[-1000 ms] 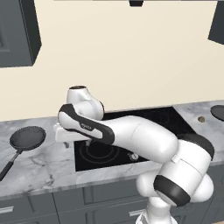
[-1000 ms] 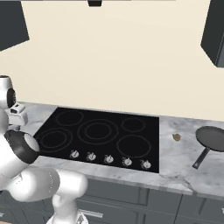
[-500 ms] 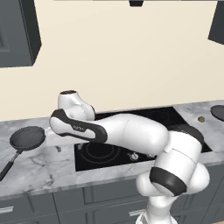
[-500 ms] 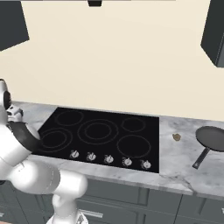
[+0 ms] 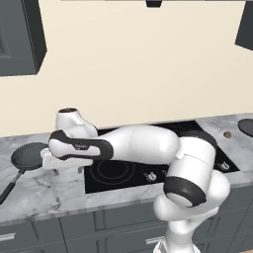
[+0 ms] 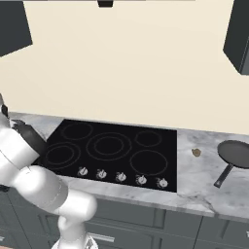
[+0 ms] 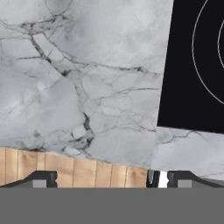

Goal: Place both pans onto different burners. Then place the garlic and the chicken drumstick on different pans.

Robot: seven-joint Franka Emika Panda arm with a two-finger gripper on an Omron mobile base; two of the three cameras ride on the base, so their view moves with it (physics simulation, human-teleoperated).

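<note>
While the white arm stretches left across the marble counter [image 5: 44, 190], its gripper [image 7: 105, 178] hangs with fingers spread wide and empty over bare marble beside the black cooktop [image 6: 112, 148]. One dark pan [image 5: 29, 155] sits on the counter just left of the hand. Another pan [image 6: 237, 154] lies right of the cooktop, a small tan lump [image 6: 196, 152] between them. Five silver knobs [image 6: 121, 177] line the cooktop's front edge.
</note>
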